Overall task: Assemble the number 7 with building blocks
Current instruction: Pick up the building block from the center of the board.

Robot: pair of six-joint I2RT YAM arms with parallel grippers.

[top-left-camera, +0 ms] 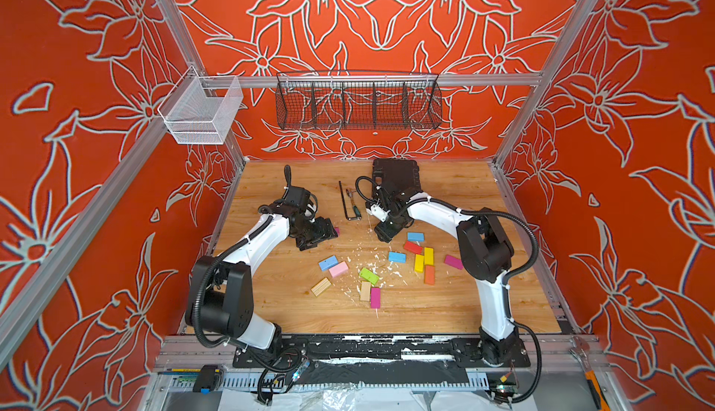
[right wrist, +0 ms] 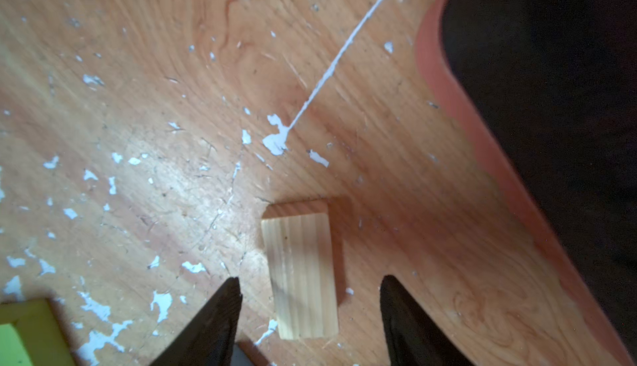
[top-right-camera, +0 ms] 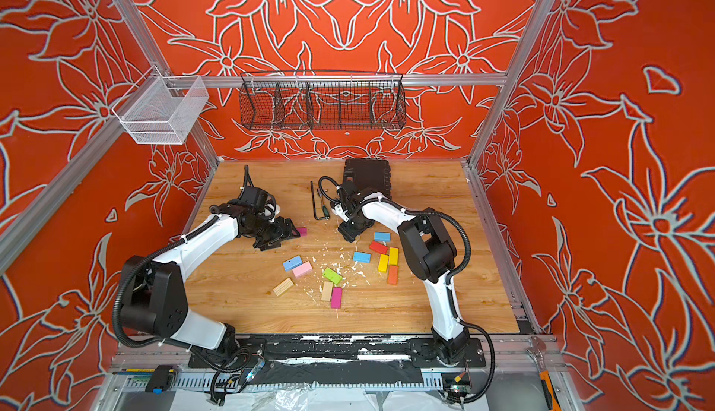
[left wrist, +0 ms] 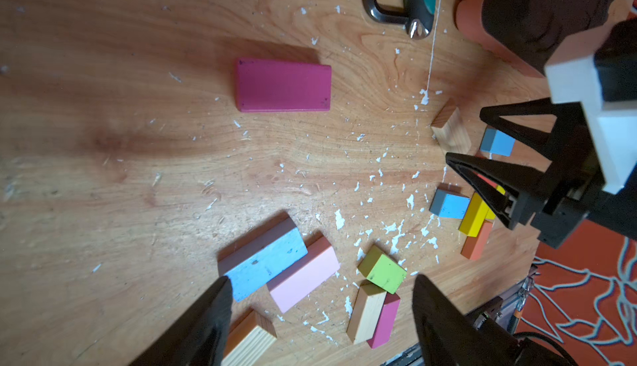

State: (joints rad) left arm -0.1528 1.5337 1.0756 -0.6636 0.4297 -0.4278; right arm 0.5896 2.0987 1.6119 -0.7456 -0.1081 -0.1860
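Note:
Several building blocks lie scattered flat on the wooden table (top-left-camera: 483, 293), and no number 7 is in view. Among them are a blue block (top-left-camera: 328, 263), a pink one (top-left-camera: 338, 269), a green one (top-left-camera: 368, 276), yellow ones (top-left-camera: 419, 263) and a red one (top-left-camera: 413, 247). My left gripper (top-left-camera: 321, 235) (left wrist: 320, 278) hangs open and empty next to a magenta block (left wrist: 282, 85) (top-right-camera: 302, 231). My right gripper (top-left-camera: 387, 233) (right wrist: 312, 277) is open, its fingers on either side of a plain wood block (right wrist: 300, 271) (left wrist: 450, 130) that rests on the table untouched.
A black case (top-left-camera: 396, 175) lies at the back, close behind the right wrist. A black hex key (top-left-camera: 344, 200) and a green-handled tool (top-left-camera: 358, 213) lie between the arms. White flecks litter the table. Wire baskets (top-left-camera: 358, 105) hang on the back rail.

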